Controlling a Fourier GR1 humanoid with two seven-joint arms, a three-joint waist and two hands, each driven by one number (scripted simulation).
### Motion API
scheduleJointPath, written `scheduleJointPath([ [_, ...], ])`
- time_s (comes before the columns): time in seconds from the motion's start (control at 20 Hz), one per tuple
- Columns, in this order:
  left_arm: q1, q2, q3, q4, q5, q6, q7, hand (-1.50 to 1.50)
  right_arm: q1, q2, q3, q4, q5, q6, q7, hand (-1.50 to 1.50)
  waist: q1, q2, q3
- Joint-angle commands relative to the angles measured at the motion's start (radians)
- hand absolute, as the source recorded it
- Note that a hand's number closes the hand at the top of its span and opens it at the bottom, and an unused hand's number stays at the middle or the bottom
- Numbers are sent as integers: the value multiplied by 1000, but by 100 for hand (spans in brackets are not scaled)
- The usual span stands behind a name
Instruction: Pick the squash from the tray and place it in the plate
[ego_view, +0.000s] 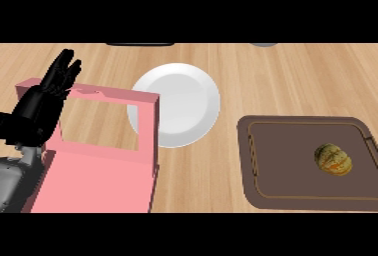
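squash (333, 159) lies in the brown tray (255, 165), right side; tray's right edge is cut off by the frame. white plate (181, 100) sits left of the tray, its left rim hidden behind a pink box (96, 180). left hand (46, 100) rests at the left edge, fingers straight and up, holding nothing. right hand out of view.

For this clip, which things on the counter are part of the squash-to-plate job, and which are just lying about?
Part of the job:
squash, lying on the brown tray
white plate, nothing on it yet

Just lying about:
pink box, overlapping the plate's left edge
two dark things cut off at the counter's far edge, too little showing to name

The left hand rests open at the left edge.
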Motion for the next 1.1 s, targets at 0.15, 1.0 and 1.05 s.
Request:
scheduleJointPath([
  [0.15,39,16,33,-21,15,-33,2,0,8,-40,122,34,272,93,-249,-150,0,-3,0],
  [1.0,29,-44,60,-68,-52,-58,56,0,-234,131,391,468,660,-246,-390,-150,2,-2,-2],
  [1.05,-26,-58,81,23,-66,-56,41,0,-146,93,368,352,616,-210,-373,-150,-22,-5,-3],
])
